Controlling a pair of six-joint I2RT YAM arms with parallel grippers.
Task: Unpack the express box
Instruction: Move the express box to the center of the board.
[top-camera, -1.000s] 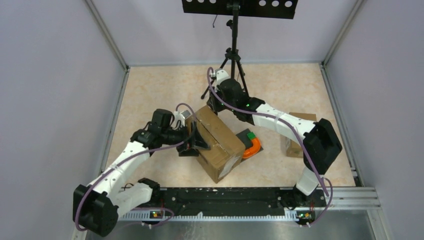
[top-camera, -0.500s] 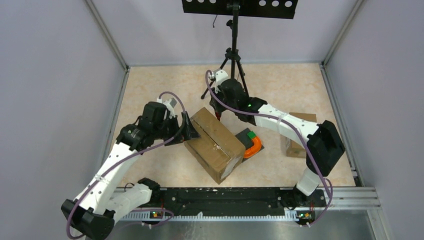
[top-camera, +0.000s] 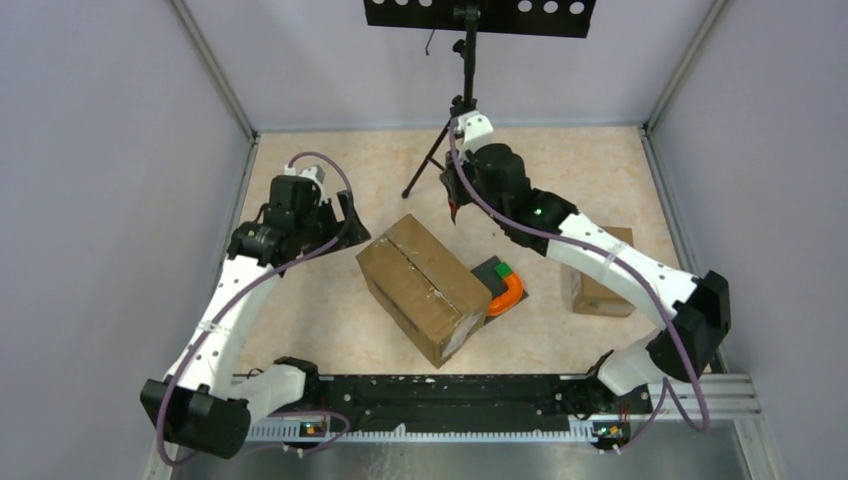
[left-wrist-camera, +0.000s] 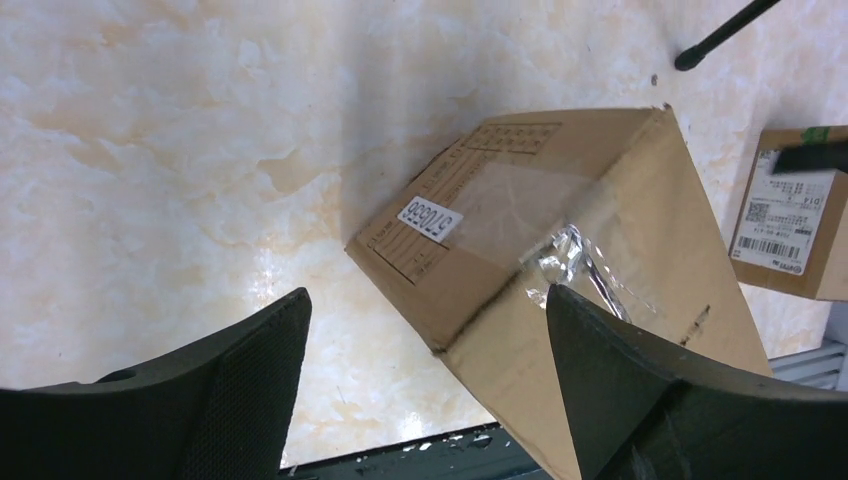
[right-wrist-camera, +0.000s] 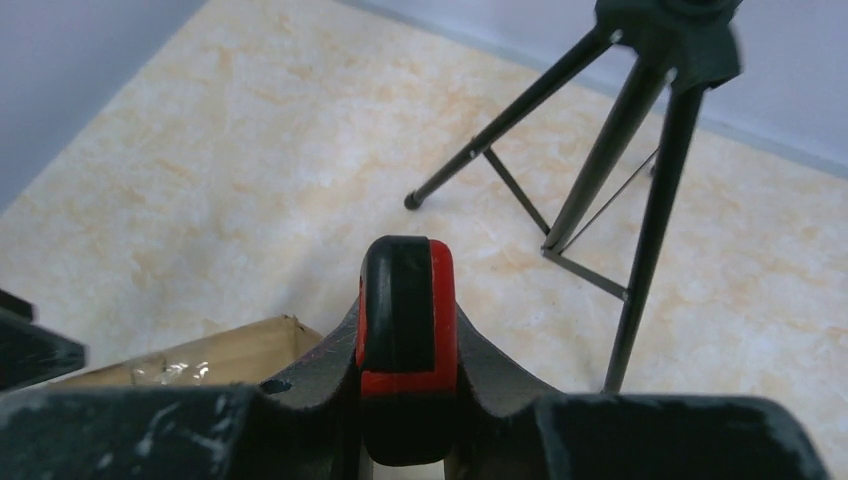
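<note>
Right claw (top-camera: 455, 207), pinching a red-and-black tool (right-wrist-camera: 400, 330), hovers just above and right of the upper end of the box (top-camera: 425, 285), which lies mid-frame, long axis running upper left to lower right; left claw (top-camera: 348, 222), spread, sits at its upper left.

Taped express box (top-camera: 425, 288) sits angled mid-table (top-camera: 310, 310), left pincer (top-camera: 350, 216) spread wide just off its far-left corner, right pincer (top-camera: 456, 196) beyond its far end, pinching a slim dark tool (top-camera: 455, 214).
</note>
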